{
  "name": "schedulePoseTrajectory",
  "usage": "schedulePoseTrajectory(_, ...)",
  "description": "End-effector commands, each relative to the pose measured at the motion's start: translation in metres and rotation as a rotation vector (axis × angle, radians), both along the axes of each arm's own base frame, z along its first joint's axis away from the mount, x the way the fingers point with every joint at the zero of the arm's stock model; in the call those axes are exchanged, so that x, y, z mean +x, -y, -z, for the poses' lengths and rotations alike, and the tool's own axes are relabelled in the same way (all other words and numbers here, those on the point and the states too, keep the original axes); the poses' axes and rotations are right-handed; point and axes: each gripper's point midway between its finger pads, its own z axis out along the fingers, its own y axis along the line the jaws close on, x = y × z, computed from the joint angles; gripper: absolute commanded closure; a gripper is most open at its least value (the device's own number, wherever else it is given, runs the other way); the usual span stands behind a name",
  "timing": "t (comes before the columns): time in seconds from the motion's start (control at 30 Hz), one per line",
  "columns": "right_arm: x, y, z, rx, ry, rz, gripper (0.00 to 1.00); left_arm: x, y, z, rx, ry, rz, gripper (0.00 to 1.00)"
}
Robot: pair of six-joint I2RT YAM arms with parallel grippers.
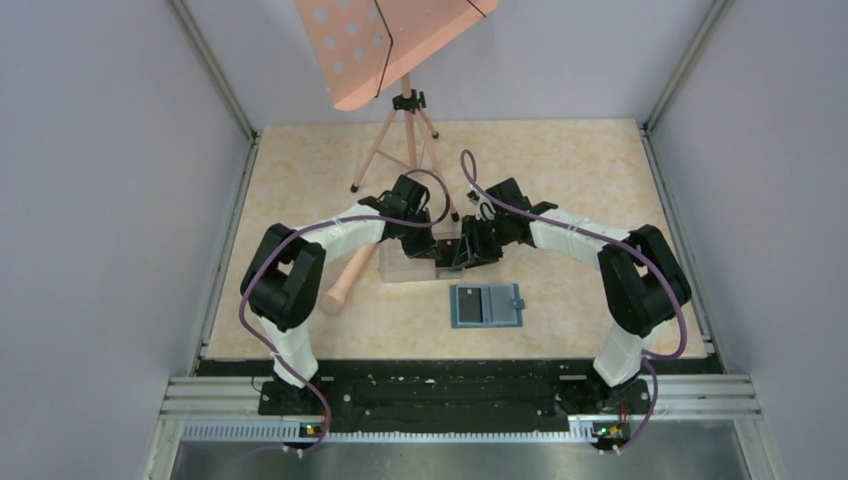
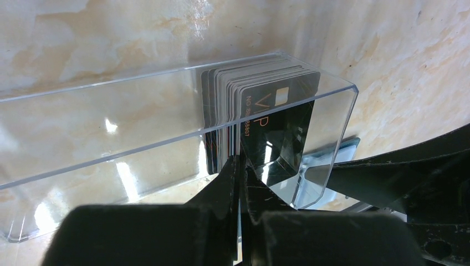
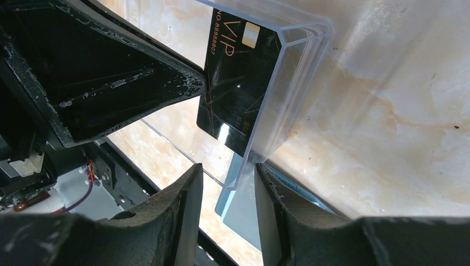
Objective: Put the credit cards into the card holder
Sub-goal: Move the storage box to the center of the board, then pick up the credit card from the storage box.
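Pinching the front credit card (image 2: 277, 113), left jaws grip its edge.

The credit cards (image 2: 260, 91), too small to pick out from above inside the clear box (image 1: 402, 268), pack too tightly at the left wrist to count; the music stand (image 1: 430, 30) is cropped overhead; the 2 wrist views catch only a teal sliver of what looks to be the card holder (image 3: 238, 213)
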Motion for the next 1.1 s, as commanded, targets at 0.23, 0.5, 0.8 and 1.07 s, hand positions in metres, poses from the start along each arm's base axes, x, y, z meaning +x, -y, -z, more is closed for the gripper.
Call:
schedulePoseTrajectory(0.23,-0.006,-0.007,-0.010,0.040,0.021,-0.028,0.61,0.010,0.013,-0.044,-0.040,0.121,0.026,1.00)
schedulePoseTrajectory(0.5,-0.006,-0.007,-0.011,0.041,0.024,-0.027,0.61,0.009,0.019,-0.047,-0.047,0.138,0.049,0.89)
schedulePoseTrajectory(0.8,-0.007,-0.006,-0.011,0.039,0.025,-0.031,0.61,0.005,0.002,-0.024,0.143,0.079,0.080,0.78)
schedulePoseTrajectory(1.07,-0.007,-0.006,-0.010,0.036,0.024,-0.035,0.61,0.005,-0.002,-0.009,0.261,0.049,0.114,0.66)
